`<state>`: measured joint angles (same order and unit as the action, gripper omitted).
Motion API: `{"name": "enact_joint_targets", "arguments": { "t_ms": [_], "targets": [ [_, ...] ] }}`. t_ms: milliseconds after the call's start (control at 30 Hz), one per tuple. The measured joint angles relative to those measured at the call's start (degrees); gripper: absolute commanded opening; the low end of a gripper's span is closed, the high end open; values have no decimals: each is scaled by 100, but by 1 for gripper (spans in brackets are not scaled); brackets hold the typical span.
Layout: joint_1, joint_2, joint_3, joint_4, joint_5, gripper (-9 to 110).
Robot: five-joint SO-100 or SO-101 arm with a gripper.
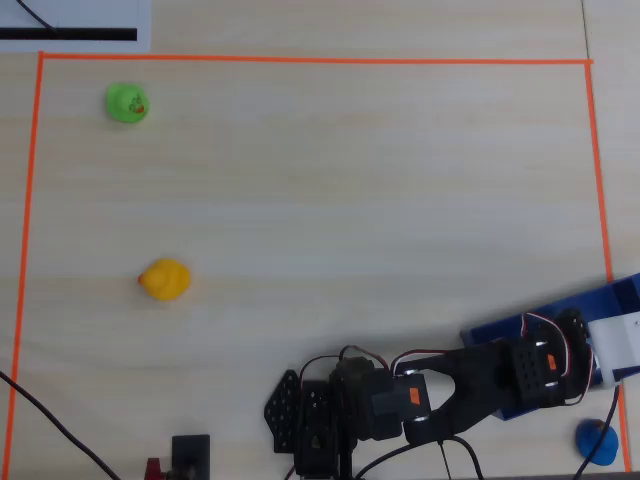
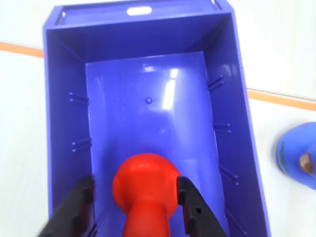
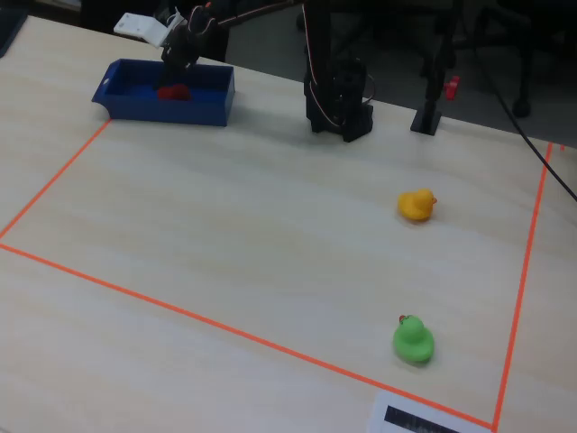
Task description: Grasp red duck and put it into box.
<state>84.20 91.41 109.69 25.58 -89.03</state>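
Observation:
The red duck [image 2: 145,190] sits on the floor of the blue box [image 2: 65,123], near its close end in the wrist view. My gripper [image 2: 134,182] is open around it. The right finger [image 2: 185,190] is right beside the duck, and the left finger [image 2: 81,195] stands apart from it with blue floor showing between. In the fixed view the red duck [image 3: 171,91] lies inside the box [image 3: 171,113] at the far left, with the gripper [image 3: 178,56] just above. In the overhead view the arm covers most of the box [image 1: 622,294], and the duck is hidden.
A blue duck [image 1: 597,442] [image 2: 298,155] lies just outside the box. A yellow duck [image 1: 165,280] [image 3: 416,205] and a green duck [image 1: 127,102] [image 3: 413,341] stand inside the orange tape border [image 1: 300,59]. The arm's base [image 3: 338,104] is at the table's edge.

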Motion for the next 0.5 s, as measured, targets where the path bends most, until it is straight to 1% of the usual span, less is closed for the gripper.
{"name": "enact_joint_targets", "arguments": {
  "t_ms": [133, 300, 400, 500],
  "targets": [
    [9, 334, 0, 79, 44, 31],
    [9, 773, -70, 79, 677, 31],
    [-272, 1099, -316, 272, 1107, 30],
    [-756, 1468, -712, 791, 1424, 25]
  ]
}}
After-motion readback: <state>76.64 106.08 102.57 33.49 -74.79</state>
